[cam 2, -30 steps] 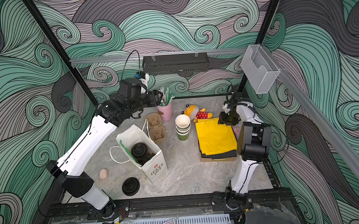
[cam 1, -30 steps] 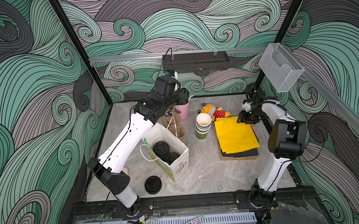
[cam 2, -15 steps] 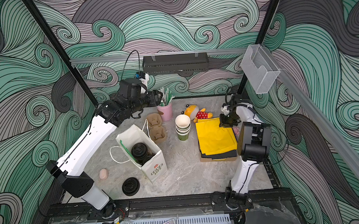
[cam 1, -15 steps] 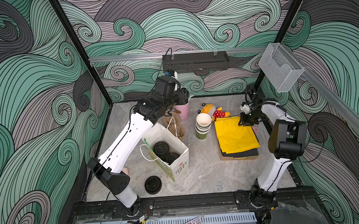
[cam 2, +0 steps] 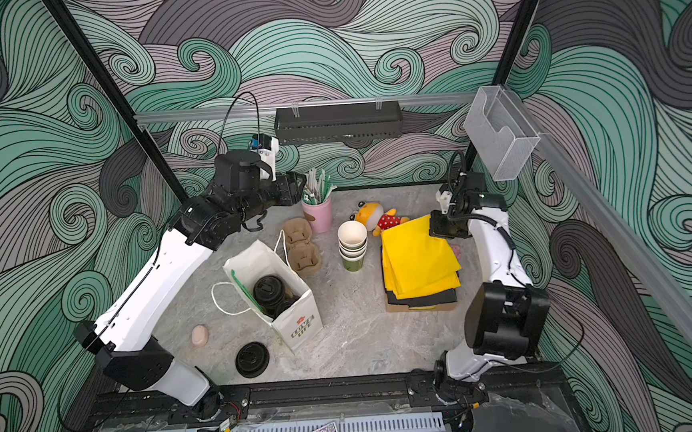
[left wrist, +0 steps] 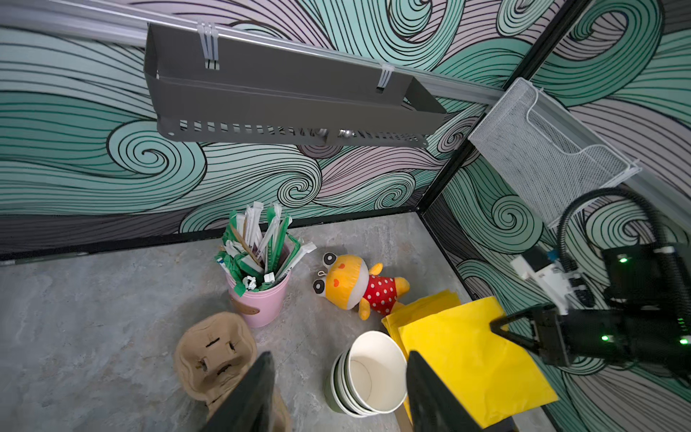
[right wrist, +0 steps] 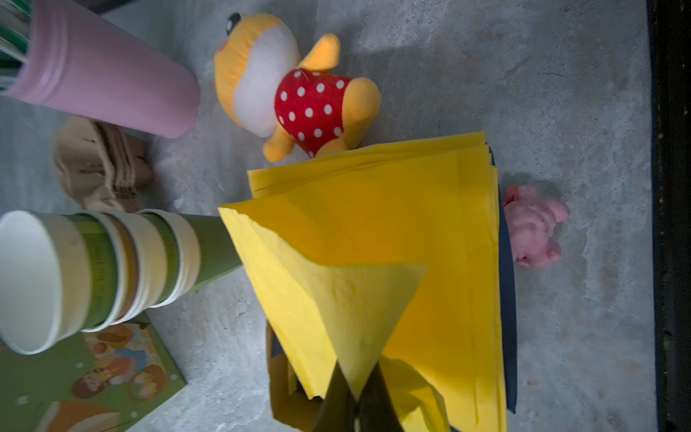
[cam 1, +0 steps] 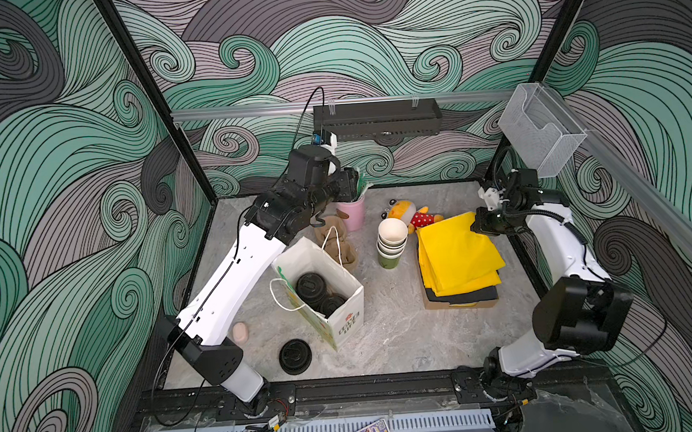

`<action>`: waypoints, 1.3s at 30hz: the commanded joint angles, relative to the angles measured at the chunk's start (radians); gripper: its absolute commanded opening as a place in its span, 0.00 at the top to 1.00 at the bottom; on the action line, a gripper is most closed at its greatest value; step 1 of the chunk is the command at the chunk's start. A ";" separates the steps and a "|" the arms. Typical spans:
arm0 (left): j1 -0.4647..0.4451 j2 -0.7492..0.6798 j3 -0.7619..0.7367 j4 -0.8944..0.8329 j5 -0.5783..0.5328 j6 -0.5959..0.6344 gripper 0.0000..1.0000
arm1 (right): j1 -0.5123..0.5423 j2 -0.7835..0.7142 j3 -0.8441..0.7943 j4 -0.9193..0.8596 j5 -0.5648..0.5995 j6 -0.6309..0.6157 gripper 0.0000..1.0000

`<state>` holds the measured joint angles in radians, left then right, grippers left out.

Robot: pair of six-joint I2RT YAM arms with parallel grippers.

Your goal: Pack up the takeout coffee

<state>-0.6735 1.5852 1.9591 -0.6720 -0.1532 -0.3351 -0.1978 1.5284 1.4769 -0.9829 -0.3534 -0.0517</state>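
Near the bench's (cam 1: 386, 339) left edge, toward the front, lies a pink toy (cam 1: 240, 331). Just right of it, by the front edge, is a loose lid (cam 1: 295, 356). Next the open bag (cam 1: 345, 317) stands left of centre. The two lidded cups (cam 1: 311, 286) sit inside it, only their black lids showing. Behind the bag lies a brown carrier (cam 1: 338, 244), and behind that, near the back edge, a pink pot (cam 1: 353, 215) of straws (cam 2: 317, 185). The left gripper (left wrist: 338, 359) hangs in the air just left of the straws, jaws apart with nothing between them. At the centre stands a stack of lidless cups (cam 1: 392, 239), with a plush (cam 1: 413, 217) behind it. Toward the right edge a pile of yellow sheets (cam 1: 460, 259) lies on cardboard (cam 1: 454, 304). The right gripper (right wrist: 355, 392) is clamped on the back-right corner of the top sheet (right wrist: 336, 299), which is raised off the pile.
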 commanded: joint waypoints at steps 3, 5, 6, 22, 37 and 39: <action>-0.065 -0.018 0.012 0.028 0.099 0.178 0.41 | 0.025 -0.155 -0.006 -0.074 -0.073 0.151 1.00; -0.101 -0.011 0.010 0.037 0.149 0.229 0.40 | 0.037 -0.222 0.003 -0.105 -0.079 0.206 1.00; -0.119 -0.004 0.009 0.041 0.169 0.256 0.40 | 0.039 -0.251 0.006 -0.118 -0.090 0.232 1.00; -0.197 0.021 -0.135 0.105 0.219 0.138 0.36 | 0.018 -0.260 -0.182 0.073 -0.033 0.178 1.00; -0.196 0.016 -0.153 0.090 0.099 0.092 0.35 | 0.040 -0.027 -0.070 0.071 0.283 0.090 0.25; -0.196 -0.009 -0.172 0.082 0.055 0.066 0.35 | 0.116 -0.068 -0.099 0.041 0.272 0.125 0.27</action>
<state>-0.8730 1.6100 1.7779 -0.5705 -0.0273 -0.2356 -0.1654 1.5219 1.3716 -0.8764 -0.1246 0.0601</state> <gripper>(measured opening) 0.646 0.731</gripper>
